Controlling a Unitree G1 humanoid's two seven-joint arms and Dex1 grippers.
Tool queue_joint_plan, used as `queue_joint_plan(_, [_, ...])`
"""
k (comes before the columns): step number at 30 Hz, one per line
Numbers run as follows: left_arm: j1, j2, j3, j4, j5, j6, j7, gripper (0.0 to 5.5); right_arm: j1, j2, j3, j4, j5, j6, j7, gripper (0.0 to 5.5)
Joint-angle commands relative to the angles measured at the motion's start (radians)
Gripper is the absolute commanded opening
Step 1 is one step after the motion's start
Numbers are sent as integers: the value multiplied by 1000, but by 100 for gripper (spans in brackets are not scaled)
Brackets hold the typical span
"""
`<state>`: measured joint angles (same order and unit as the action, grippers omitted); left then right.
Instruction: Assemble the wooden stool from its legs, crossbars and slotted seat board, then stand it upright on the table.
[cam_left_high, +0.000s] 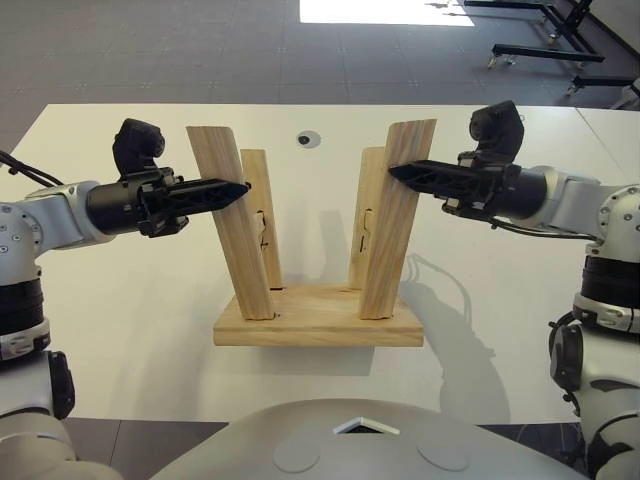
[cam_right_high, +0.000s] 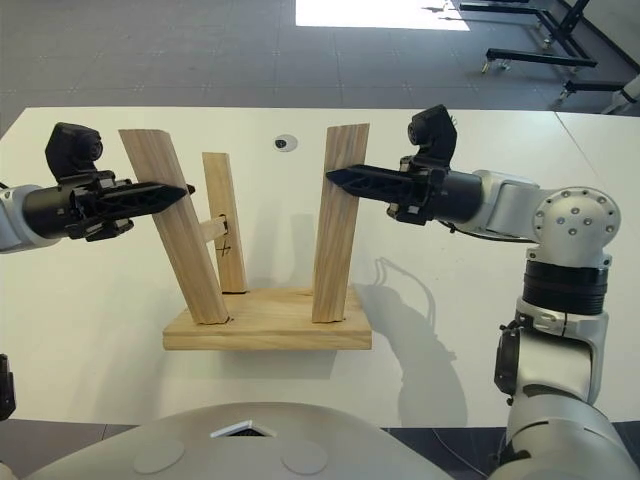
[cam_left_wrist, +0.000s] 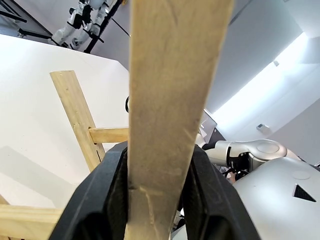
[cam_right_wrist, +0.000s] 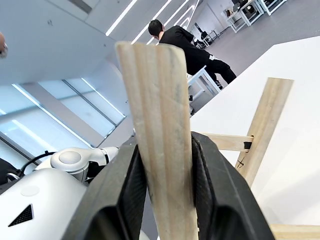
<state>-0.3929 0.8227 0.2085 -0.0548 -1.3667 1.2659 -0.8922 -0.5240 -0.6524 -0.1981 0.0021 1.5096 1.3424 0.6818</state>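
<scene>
The stool stands upside down in mid-table, the near edge of its seat board (cam_left_high: 318, 328) raised off the white table (cam_left_high: 120, 300) and its legs pointing up. My left gripper (cam_left_high: 238, 188) is shut on the near left leg (cam_left_high: 235, 230), high up; the left wrist view has that leg (cam_left_wrist: 170, 100) clamped between both fingers (cam_left_wrist: 107, 195). The right gripper (cam_left_high: 398, 172) is shut on the near right leg (cam_left_high: 395, 230), which the right wrist view shows (cam_right_wrist: 160, 130) pinched between its fingers (cam_right_wrist: 132, 190). Two far legs (cam_left_high: 262, 215) (cam_left_high: 366, 215) rise behind. A short crossbar (cam_right_high: 210, 230) joins the left pair.
A small round disc (cam_left_high: 309, 139) lies on the table behind the stool. Bare tabletop extends on both sides and in front of the seat board. Black wheeled frames (cam_left_high: 545, 50) stand on the floor beyond the table's far edge.
</scene>
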Motion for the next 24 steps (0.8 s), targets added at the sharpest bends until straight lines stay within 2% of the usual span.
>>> queue_joint_plan(1, [-28,-37,11,69,11,34,80,137,-50,26,-10,67,8,5,-53,128])
queue_joint_plan(7, [-101,-126,27,204,23,32,181,137,-143,135,47,290,-133,-14,-63,128])
queue_joint_plan(11, [-107,-173,32,203,30,37,213,137,-203,202,72,398,-228,-17,-31,128])
queue_joint_plan(21, [-92,-241,62,211,58,36,319,137,-156,262,59,396,-393,-104,44,128])
queue_joint_plan(24, [-83,-255,64,211,96,11,332,137,-141,276,51,407,-432,-128,52,193])
